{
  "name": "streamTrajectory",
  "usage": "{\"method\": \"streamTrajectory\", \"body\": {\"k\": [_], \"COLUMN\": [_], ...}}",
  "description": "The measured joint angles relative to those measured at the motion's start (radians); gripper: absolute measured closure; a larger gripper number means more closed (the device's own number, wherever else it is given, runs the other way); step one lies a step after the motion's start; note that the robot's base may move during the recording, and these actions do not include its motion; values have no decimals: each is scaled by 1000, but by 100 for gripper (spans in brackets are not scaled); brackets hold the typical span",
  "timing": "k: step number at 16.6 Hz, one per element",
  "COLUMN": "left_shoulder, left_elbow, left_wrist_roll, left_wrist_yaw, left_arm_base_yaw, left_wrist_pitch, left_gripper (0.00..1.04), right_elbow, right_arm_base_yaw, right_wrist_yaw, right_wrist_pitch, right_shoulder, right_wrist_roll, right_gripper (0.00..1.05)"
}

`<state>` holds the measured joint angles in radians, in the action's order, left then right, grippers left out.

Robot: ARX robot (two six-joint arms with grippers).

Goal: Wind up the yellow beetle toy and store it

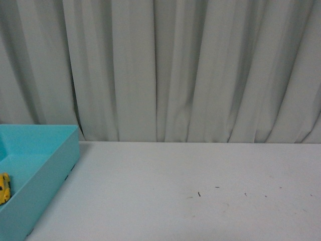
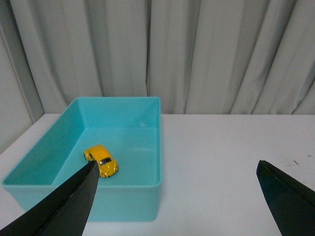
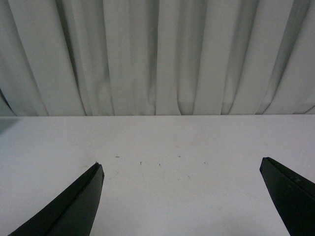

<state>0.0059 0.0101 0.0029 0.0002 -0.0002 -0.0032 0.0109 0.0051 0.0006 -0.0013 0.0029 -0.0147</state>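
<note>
The yellow beetle toy (image 2: 101, 161) lies on the floor of a turquoise bin (image 2: 147, 147), wheels down, apart from the walls. In the front view only a sliver of the beetle toy (image 1: 4, 188) shows at the left edge, inside the same bin (image 1: 55, 160). My left gripper (image 2: 177, 169) is open, pulled back from the bin, with nothing between its black fingers (image 2: 74, 201). My right gripper (image 3: 181, 169) is open too, over bare white table, holding nothing. Neither arm shows in the front view.
A white table (image 1: 200, 191) runs to a pale pleated curtain (image 1: 175, 70) at the back. A few tiny dark specks (image 1: 199, 194) dot the tabletop. The bin stands at the table's left side, close to the left edge.
</note>
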Motion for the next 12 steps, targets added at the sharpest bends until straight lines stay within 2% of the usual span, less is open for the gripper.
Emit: {"method": "streamTrajectory", "body": {"k": [12], "left_shoulder": [0], "left_elbow": [0], "left_wrist_roll": [0], "left_wrist_yaw": [-1], "left_arm_base_yaw": [0], "left_wrist_pitch": [0], "left_gripper": [7], "right_elbow": [0], "right_arm_base_yaw": [0], "right_wrist_yaw": [0], "right_wrist_pitch": [-2], "right_shoulder": [0], "right_wrist_roll": [0], "right_gripper": [7]}}
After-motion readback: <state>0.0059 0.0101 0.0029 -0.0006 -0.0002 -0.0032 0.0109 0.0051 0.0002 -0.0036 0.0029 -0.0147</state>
